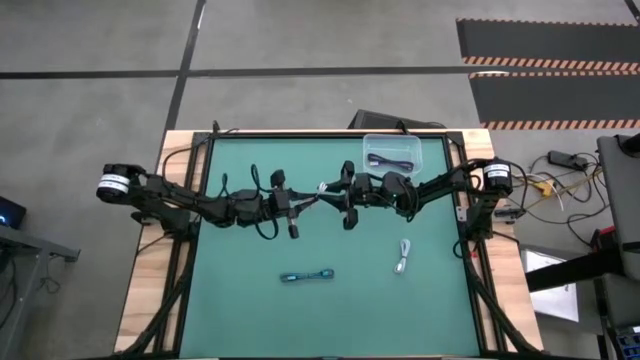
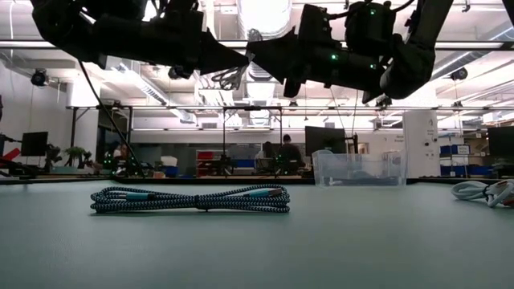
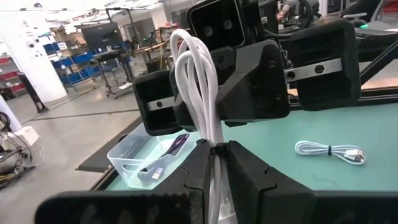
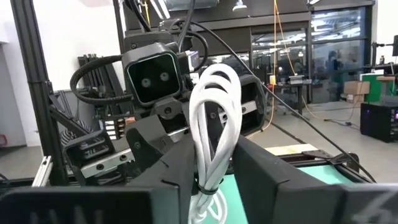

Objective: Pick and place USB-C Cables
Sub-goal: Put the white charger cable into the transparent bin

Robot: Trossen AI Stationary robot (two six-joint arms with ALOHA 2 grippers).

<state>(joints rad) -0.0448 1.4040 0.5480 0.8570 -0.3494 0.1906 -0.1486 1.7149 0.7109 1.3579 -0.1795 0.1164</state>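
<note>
Above the middle of the table, my left gripper (image 1: 306,201) and my right gripper (image 1: 333,189) meet tip to tip, the left shut on one white bundled cable (image 1: 322,187), the right still partly open around it. A teal-blue cable (image 1: 306,276) lies flat on the mat toward the near edge, also in the low view (image 2: 190,199). A second white-grey cable (image 1: 402,255) lies on the mat to the right. A dark cable (image 3: 165,152) rests inside the clear bin (image 1: 420,150) at the far edge. My left gripper (image 3: 214,154) pinches the white cable between its two fingers at the bundle's tie (image 3: 215,149). The fingers run along the bundle. Its loops (image 3: 198,68) stick out past the fingertips toward the other gripper, lifted clear of the table. My right gripper (image 4: 210,165) has the same white bundle between its two fingers, just beyond a dark tie (image 4: 208,186). The fingers lie along the bundle. The looped end (image 4: 214,84) stands out past the fingertips toward the left gripper, clear of the table.
The green mat (image 1: 240,300) lies inside a black frame on a wooden top. The clear bin (image 2: 357,168) stands at the far right of the mat. Robot wires hang under both arms. People and shelves show in the room beyond.
</note>
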